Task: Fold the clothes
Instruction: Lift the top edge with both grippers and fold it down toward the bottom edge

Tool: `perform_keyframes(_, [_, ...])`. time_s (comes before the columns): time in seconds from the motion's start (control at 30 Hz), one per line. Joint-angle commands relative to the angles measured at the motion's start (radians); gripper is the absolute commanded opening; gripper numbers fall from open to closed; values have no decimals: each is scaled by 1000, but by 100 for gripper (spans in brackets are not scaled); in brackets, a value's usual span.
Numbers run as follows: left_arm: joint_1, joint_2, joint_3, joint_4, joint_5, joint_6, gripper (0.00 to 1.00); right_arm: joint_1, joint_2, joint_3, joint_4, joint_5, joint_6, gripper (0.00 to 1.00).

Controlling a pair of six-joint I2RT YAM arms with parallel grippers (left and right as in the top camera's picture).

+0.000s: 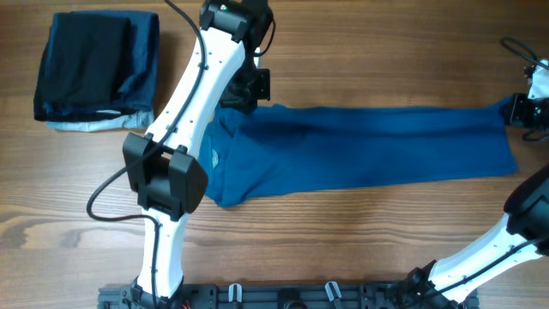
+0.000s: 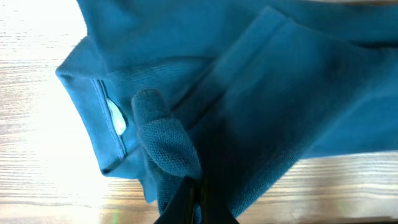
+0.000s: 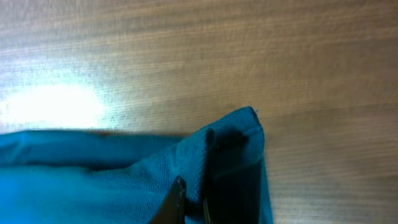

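Showing a medium-blue short-sleeved polo shirt of soft knit fabric (image 1: 369, 146), laid as a long folded band across the wooden worktop (image 1: 343, 249), with its collar end toward the left arm and its other end toward the right. The left fingers (image 2: 186, 208) are pressed together on a raised pinch of cloth beside the collar and placket. The right fingers (image 3: 180, 202) likewise nip the outer corner of the band. A folded stack of dark navy garments with a pale edge (image 1: 94, 69) lies apart at the far-left corner. Judged from its drape and creases, the shirt is light, limp and not fragile. It will likely sag between holds and drag on the wood, so it is best taken at corners or seamed edges, through all layers, with both ends lifted together.
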Motion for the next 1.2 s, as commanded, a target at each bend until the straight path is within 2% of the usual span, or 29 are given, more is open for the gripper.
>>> perform_keyframes(0.0, [-42, -55, -20, -6, 56, -26, 4, -4, -31, 8, -44, 13, -39, 3])
perform_keyframes(0.1, [-65, -108, -113, -5, 56, -52, 4, -4, -31, 52, -105, 13, -18, 4])
perform_keyframes(0.27, [-64, -193, -326, -4, 53, -74, 4, -3, -31, 103, -234, 16, 103, 4])
perform_keyframes(0.37, [-64, -193, -434, 41, 14, -74, 4, -3, -29, 102, -278, 96, 203, 4])
perform_keyframes(0.53, [-44, -193, -616, 233, -27, -74, 4, -3, -26, 65, -212, 125, 207, 4])
perform_keyframes(0.63, [9, -193, -705, 272, -72, -74, 4, -3, -26, 21, -145, 201, 204, 4])
perform_keyframes(0.87, [163, -193, -769, 289, -66, -62, 4, -3, -26, -50, -111, 208, 200, 4])
perform_keyframes(1.17, [85, -193, -770, 285, -67, -58, 4, -3, -26, -63, -181, 212, 253, 4])
